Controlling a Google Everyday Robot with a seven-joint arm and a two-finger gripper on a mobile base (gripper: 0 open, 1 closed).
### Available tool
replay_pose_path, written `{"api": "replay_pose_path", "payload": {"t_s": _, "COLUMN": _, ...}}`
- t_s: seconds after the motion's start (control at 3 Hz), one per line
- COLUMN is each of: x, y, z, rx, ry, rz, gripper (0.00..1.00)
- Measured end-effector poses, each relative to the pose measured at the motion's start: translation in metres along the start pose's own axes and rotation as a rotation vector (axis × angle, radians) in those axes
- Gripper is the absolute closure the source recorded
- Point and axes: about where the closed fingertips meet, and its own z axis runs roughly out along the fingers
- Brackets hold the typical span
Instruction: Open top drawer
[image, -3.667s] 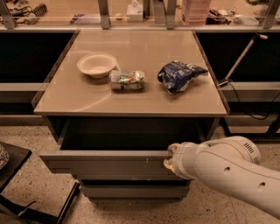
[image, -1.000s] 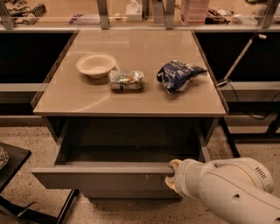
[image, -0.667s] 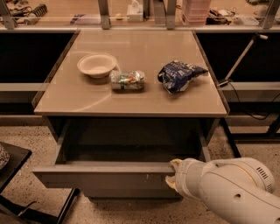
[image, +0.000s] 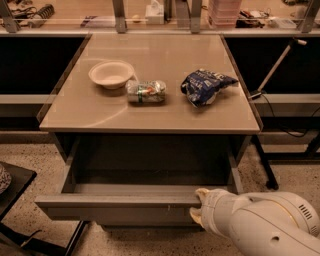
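Finding the top drawer (image: 115, 206) standing pulled far out beneath the table (image: 150, 117), plain grey interior showing. Spotting the gripper (image: 198, 205) resting at the right part of the drawer's front edge, touching it; being unable to tell whether spread or pinching. Noting a white bowl (image: 111, 74), a can (image: 146, 91) lying sideways just beside it, and a blue bag (image: 205, 86) sitting on the tabletop.

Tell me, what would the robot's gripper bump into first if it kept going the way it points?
The top drawer, at its front panel. The gripper sits at the panel's right end, pointing left at it, and seems to be touching it, though depth is unclear.
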Motion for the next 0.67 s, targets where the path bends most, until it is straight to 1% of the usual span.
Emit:
{"api": "replay_pose_path", "payload": {"t_s": 0.33, "x": 0.0020, "y": 0.0131, "z": -0.0042, "rx": 0.006, "ry": -0.005, "rz": 0.016, "gripper": 1.00}}
{"api": "replay_pose_path", "payload": {"t_s": 0.67, "x": 0.0020, "y": 0.0131, "z": -0.0042, "rx": 0.006, "ry": -0.005, "rz": 0.015, "gripper": 1.00}}
